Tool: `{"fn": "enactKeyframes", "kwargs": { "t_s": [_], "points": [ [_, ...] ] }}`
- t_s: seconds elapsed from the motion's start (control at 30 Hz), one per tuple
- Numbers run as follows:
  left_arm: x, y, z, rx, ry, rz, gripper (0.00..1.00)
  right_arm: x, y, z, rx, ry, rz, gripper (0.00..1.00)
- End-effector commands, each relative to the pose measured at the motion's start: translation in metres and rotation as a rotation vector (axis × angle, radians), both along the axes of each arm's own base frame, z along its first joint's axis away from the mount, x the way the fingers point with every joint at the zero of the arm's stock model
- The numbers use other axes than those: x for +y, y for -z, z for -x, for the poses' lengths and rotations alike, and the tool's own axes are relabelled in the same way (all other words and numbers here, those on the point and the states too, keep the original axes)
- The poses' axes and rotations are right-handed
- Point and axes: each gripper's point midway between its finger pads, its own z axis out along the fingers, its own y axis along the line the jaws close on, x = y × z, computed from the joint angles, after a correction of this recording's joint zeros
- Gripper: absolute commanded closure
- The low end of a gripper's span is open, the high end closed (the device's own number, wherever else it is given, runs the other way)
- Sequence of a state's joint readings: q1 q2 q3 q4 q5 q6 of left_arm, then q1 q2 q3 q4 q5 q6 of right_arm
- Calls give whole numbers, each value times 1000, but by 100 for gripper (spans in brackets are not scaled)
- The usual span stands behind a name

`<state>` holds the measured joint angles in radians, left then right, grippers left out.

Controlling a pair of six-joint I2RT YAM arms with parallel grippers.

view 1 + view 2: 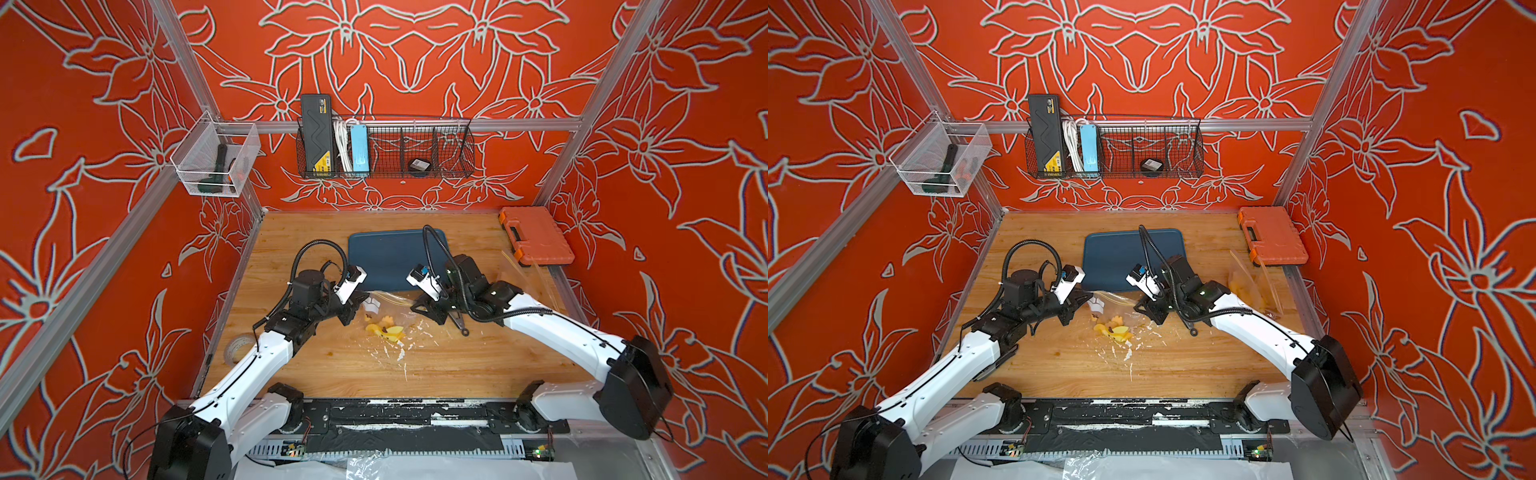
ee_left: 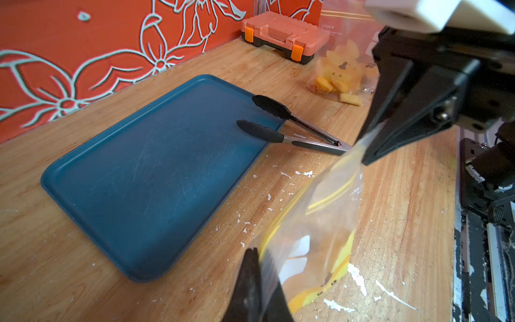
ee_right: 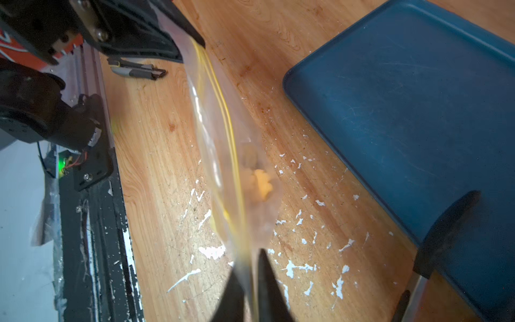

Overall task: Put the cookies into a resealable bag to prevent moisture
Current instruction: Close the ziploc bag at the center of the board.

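Gripping opposite top corners of the resealable bag (image 1: 388, 307), the left end effector (image 1: 361, 299) and right end effector (image 1: 414, 307) are both clamped on it, holding it stretched between them over the bench (image 1: 457, 365), beside the near edge of the blue tray (image 1: 395, 253). Yellow cookies (image 3: 262, 181) sit inside the bag, blurred in the wrist view.
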<state>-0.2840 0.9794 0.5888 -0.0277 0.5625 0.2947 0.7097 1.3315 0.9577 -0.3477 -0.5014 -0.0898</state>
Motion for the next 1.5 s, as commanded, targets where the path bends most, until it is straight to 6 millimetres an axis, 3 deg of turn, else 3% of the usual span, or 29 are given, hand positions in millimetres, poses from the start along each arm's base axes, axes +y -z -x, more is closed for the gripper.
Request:
{"fn": "enactKeyframes", "kwargs": {
  "t_s": [0.0, 0.03, 0.07, 0.1, 0.17, 0.23, 0.27, 0.3, 0.37, 0.43, 0.47, 0.5, 0.57, 0.63, 0.67, 0.73, 0.8, 0.83, 0.87, 0.9, 0.97, 1.03, 1.1, 1.17, 1.23, 1.27, 1.3, 1.37, 1.47],
  "points": [
    [-2, -10, -2, -41, 17, 11, 100, 11, -12, -3, -21, -33, -27, 94],
    [-2, -10, -2, -40, 17, 11, 100, 11, -12, -4, -23, -29, -27, 72],
    [-2, -10, -2, -41, 17, 11, 100, 11, -12, -4, -23, -29, -29, 74],
    [-2, -10, -2, -42, 17, 11, 100, 12, -12, -3, -19, -36, -28, 100],
    [-2, -10, -1, -41, 18, 12, 100, 14, -12, -1, -9, -56, -25, 100],
    [-2, -10, -1, -43, 18, 13, 100, 15, -11, -4, -16, -47, -28, 67],
    [-2, -11, -2, -45, 19, 12, 100, 15, -12, -5, -20, -43, -30, 71],
    [-2, -11, -1, -46, 19, 13, 100, 15, -12, -5, -18, -43, -29, 100],
    [-2, -11, -1, -46, 19, 13, 100, 17, -12, -4, -9, -54, -26, 100],
    [-2, -11, -1, -48, 19, 13, 100, 18, -12, -6, -15, -48, -31, 63],
    [-2, -12, -1, -49, 19, 13, 100, 18, -12, -8, -18, -43, -32, 73],
    [-2, -12, -1, -50, 19, 13, 100, 19, -12, -8, -14, -43, -29, 100],
    [-2, -12, -1, -50, 19, 13, 100, 21, -11, -8, -7, -53, -24, 100],
    [-2, -12, -1, -51, 21, 14, 100, 22, -12, -11, -14, -45, -30, 57],
    [-2, -13, -1, -53, 21, 15, 100, 23, -12, -11, -14, -42, -32, 58],
    [-2, -14, 0, -58, 22, 16, 100, 24, -13, -11, -8, -49, -26, 100],
    [-2, -15, 0, -62, 24, 17, 100, 26, -12, -12, -2, -58, -21, 94],
    [-2, -15, 0, -63, 25, 18, 100, 26, -11, -14, -8, -50, -17, 70],
    [-2, -15, 1, -64, 25, 18, 100, 26, -11, -15, -13, -46, -18, 75],
    [-2, -15, 1, -64, 25, 18, 100, 26, -11, -14, -9, -48, -17, 100],
    [-2, -15, 1, -64, 27, 19, 100, 29, -13, -12, 0, -71, -23, 100],
    [-3, -16, 1, -64, 29, 20, 100, 32, -16, -14, -15, -65, -31, 61],
    [-3, -15, 1, -63, 31, 21, 100, 34, -16, -14, -8, -70, -29, 100],
    [-3, -16, 2, -67, 31, 21, 100, 37, -16, -9, 12, -109, -25, 100],
    [-3, -16, 2, -68, 33, 22, 100, 39, -15, -14, -10, -94, -18, 60],
    [-3, -17, 3, -69, 33, 23, 100, 40, -14, -14, -14, -91, -18, 63],
    [-3, -17, 3, -68, 35, 23, 100, 41, -13, -15, -9, -88, -14, 99],
    [-3, -17, 4, -71, 36, 23, 100, 42, -12, -14, 6, -99, -2, 100],
    [-3, -17, 3, -72, 33, 22, 100, 44, -10, -19, -17, -78, 9, 68]
  ]
}}
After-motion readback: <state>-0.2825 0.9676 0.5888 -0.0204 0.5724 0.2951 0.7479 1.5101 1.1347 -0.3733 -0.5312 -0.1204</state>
